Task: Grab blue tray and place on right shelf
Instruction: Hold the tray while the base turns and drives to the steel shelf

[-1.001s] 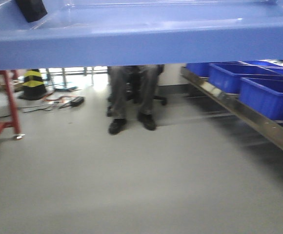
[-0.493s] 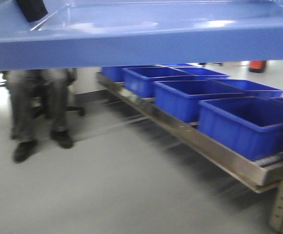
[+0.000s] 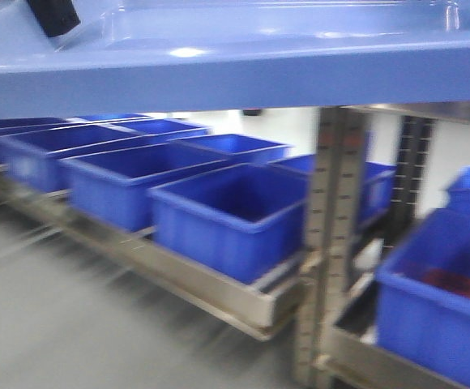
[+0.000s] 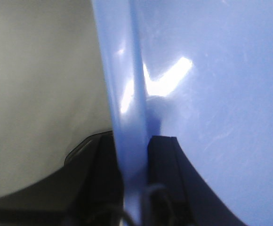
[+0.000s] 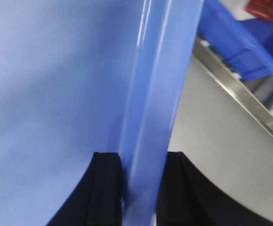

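Observation:
The light-blue tray (image 3: 243,77) fills the top of the front view, held level in the air. My left gripper (image 4: 134,160) is shut on the tray's left rim (image 4: 127,94), one black finger on each side. One left finger (image 3: 53,16) shows at the tray's top left corner in the front view. My right gripper (image 5: 143,165) is shut on the tray's right rim (image 5: 160,84). The stainless-steel rack stands ahead, with a perforated upright (image 3: 332,243) and a broad front lip (image 3: 202,284) below the tray's level.
Several deep dark-blue bins (image 3: 227,215) sit in a row on the low steel shelf. Another bin (image 3: 437,316) with something red inside stands right of the upright. Grey floor (image 3: 65,324) lies at lower left. In the right wrist view a steel lip (image 5: 240,94) and a bin (image 5: 240,42) show.
The front view has swung right: the seated person's legs and open floor have left the frame, and the rack with its bins and upright is now close ahead. Both grippers still hold the tray.

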You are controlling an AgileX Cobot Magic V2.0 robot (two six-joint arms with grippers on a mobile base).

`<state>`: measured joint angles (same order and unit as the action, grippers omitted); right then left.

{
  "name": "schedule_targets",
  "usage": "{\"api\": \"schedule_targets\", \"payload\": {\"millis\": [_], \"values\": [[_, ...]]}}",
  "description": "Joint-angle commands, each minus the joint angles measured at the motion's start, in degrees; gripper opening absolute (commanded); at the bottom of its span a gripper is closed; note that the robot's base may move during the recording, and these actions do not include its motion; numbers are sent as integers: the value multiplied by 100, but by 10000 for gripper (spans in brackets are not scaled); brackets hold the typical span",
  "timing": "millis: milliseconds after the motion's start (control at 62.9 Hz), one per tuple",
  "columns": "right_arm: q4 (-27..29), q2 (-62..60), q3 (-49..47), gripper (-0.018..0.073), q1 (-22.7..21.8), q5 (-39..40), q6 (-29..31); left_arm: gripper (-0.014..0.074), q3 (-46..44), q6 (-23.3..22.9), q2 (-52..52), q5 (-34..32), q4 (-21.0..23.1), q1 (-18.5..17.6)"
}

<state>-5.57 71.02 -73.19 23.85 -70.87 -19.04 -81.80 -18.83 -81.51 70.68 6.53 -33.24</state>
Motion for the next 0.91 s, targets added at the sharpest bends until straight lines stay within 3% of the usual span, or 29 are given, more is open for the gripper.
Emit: {"api": "schedule_targets", "payload": {"millis": [0, 890], "values": [[-227, -149, -200, 57, 4, 245, 231, -48, -172, 239, 200, 563, 152, -61], [-227, -149, -200, 57, 4, 245, 231, -48, -172, 239, 200, 563, 152, -61]]}}
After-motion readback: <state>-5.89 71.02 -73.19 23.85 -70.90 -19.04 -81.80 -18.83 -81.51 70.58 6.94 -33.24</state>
